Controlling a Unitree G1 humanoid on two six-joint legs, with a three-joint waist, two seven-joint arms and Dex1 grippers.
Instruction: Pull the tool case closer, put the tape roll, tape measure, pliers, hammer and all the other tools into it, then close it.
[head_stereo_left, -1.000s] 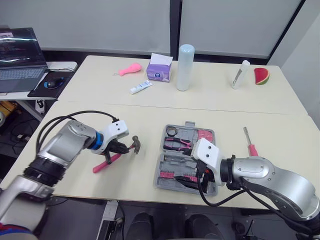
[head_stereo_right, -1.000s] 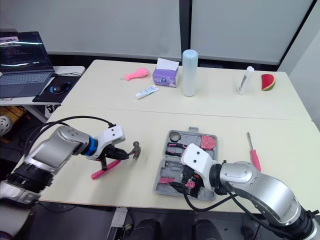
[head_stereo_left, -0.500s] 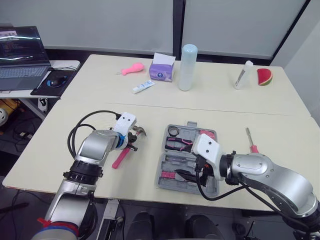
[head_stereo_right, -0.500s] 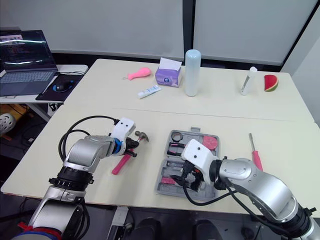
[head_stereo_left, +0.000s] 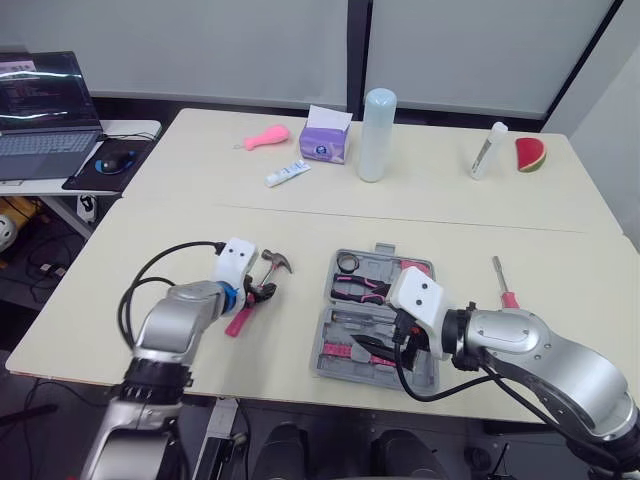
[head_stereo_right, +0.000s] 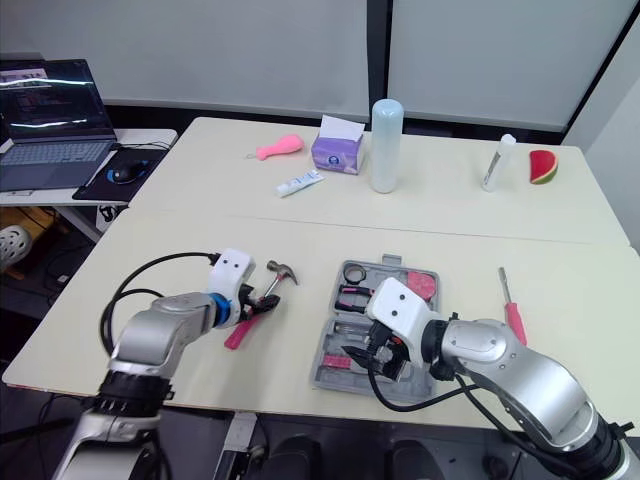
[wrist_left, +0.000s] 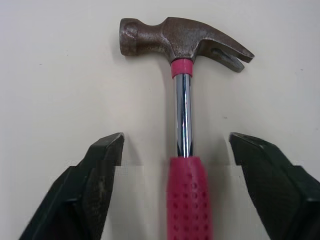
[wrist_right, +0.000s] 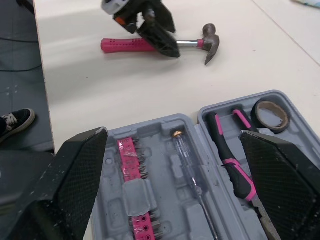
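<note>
The grey tool case (head_stereo_left: 334, 352) lies open near the table's front edge, with a tape roll (head_stereo_left: 345, 263), pink-handled pliers (wrist_right: 232, 167) and pink bits (wrist_right: 132, 160) in its slots. The hammer (wrist_left: 183, 45), steel head and pink grip, lies flat on the table left of the case. My left gripper (head_stereo_left: 257, 292) is open, its fingers (wrist_left: 102, 172) standing on either side of the hammer's shaft without touching it. My right gripper (head_stereo_left: 385, 350) hangs open over the case's front half. A pink-handled screwdriver (head_stereo_left: 500, 283) lies right of the case.
On the far table stand a tissue box (head_stereo_left: 322, 140), a tall pale bottle (head_stereo_left: 374, 120), a white tube (head_stereo_left: 284, 173), a pink toy (head_stereo_left: 262, 137), a white bottle (head_stereo_left: 484, 150) and a watermelon slice (head_stereo_left: 528, 153). A laptop (head_stereo_left: 40, 130) sits on a side desk at the left.
My left gripper carried the hammer toward the case, then opened and let go of it; the hammer now lies on the table. The right gripper stayed open over the case.
</note>
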